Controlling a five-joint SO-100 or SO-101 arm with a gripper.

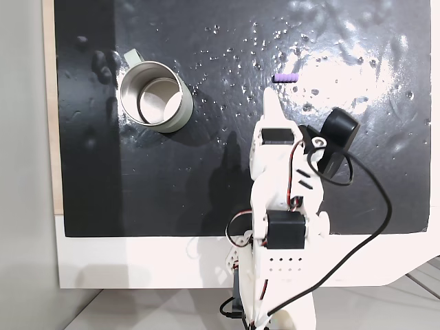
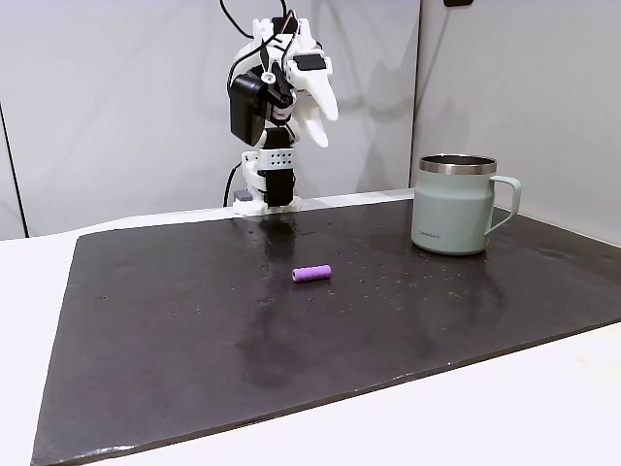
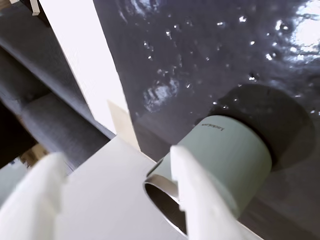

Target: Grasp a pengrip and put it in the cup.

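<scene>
Approach step, nothing grasped yet. Gripper (image 3: pixel 115 195) raised high near the arm base, jaws parted and empty. Purple pengrip (image 2: pixel 312 274) lies loose mid-mat, well apart from the metal mug (image 2: pixel 456 206). Next: swing down over the pengrip, straddle it, close.

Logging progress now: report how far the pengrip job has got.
Nothing is done yet. The pengrip lies on the black mat, apart from the cup, which looks empty from above. The gripper is raised, open, holding nothing. Left: grasp it, carry it and drop it in.
</scene>
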